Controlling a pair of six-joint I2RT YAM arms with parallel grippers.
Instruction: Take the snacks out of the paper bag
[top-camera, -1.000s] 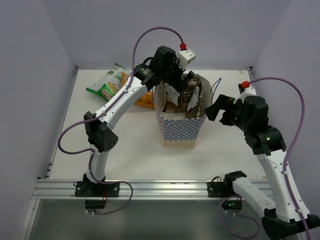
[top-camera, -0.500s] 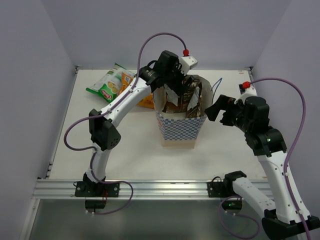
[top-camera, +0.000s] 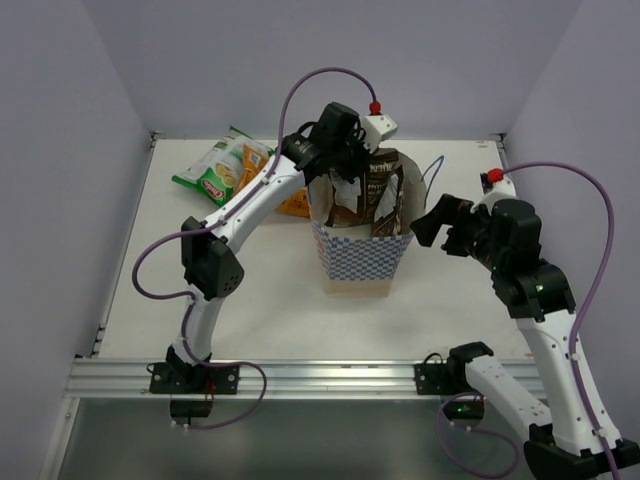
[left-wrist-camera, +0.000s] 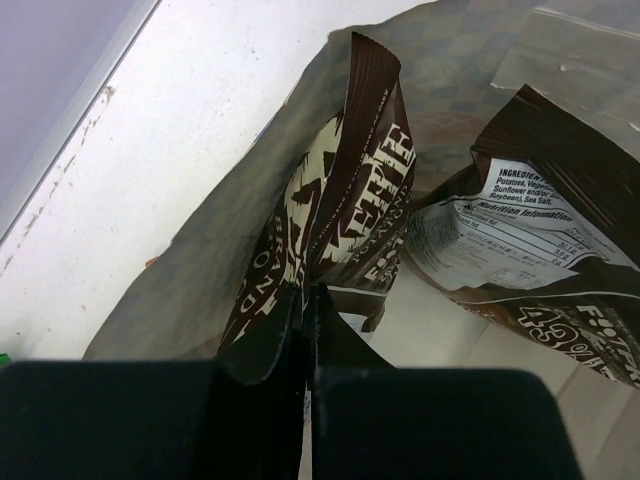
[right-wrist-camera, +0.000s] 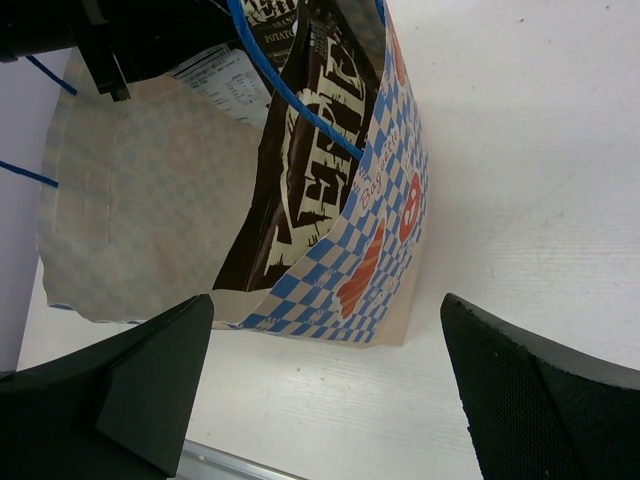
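Pinching a brown packet (left-wrist-camera: 350, 190), left gripper (left-wrist-camera: 308, 300); right gripper (top-camera: 430, 222) gapes over white table (top-camera: 270, 290) (lilac walls (top-camera: 60, 150)).

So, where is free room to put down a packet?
The table is bare between the paper bag and its near edge. The far left corner is crowded by the green packet and orange packet; the right gripper stands close beside the bag.

Centre frame, brown packet (left-wrist-camera: 350, 230): "KETTLE" in white. Right, second brown packet (left-wrist-camera: 540, 230): "INGREDIENTS", "Nutrition Information", "Sea Salt"
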